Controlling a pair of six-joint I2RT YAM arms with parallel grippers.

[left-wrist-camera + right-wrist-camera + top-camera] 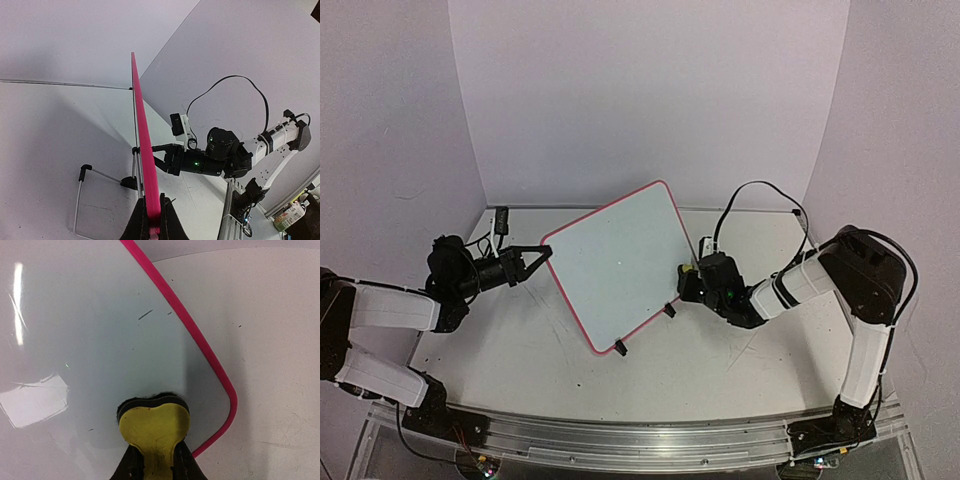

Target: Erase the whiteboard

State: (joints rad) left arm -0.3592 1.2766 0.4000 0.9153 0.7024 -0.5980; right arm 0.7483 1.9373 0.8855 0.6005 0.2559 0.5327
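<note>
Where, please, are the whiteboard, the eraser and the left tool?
whiteboard (pixel 620 270), top view, centre of its white face.
eraser (pixel 154 422), right wrist view, its yellow back.
left tool (pixel 151 206), left wrist view, between its fingertips.

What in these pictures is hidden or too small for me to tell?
Right wrist view: the eraser covers its own underside, so whether it touches the whiteboard is unclear.
Same view: the dark marks are too small to read.
Top view: the eraser is too small to pick out at the right gripper.
Left wrist view: the whiteboard is edge-on in the left gripper, so its face is hidden.
</note>
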